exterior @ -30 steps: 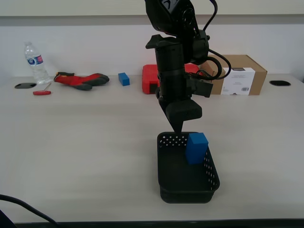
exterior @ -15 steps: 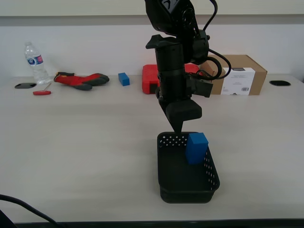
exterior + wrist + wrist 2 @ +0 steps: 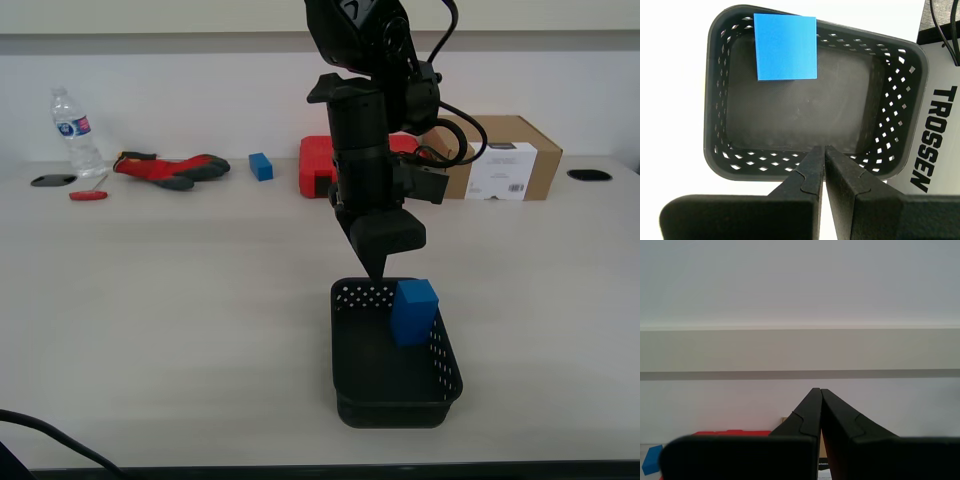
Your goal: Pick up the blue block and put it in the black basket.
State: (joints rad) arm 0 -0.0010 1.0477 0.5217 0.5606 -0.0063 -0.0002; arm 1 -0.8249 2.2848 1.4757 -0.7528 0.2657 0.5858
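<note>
The blue block [image 3: 413, 312] stands inside the black basket [image 3: 395, 402], against its far wall on the exterior view's right. In the first wrist view the blue block [image 3: 785, 46] shows in one corner of the black basket [image 3: 905, 100], free of any grip. My first gripper [image 3: 378, 272] points straight down over the basket's far rim, and my first gripper [image 3: 825, 147] is shut with nothing between its fingers. My second gripper [image 3: 819, 390] is shut and empty too, aimed at the wall.
Along the table's back stand a water bottle [image 3: 72, 130], a red and black glove [image 3: 170, 168], a small blue block [image 3: 261, 166], a red case [image 3: 318, 165] and a cardboard box [image 3: 505, 145]. A red-handled tool [image 3: 88, 194] lies near the bottle.
</note>
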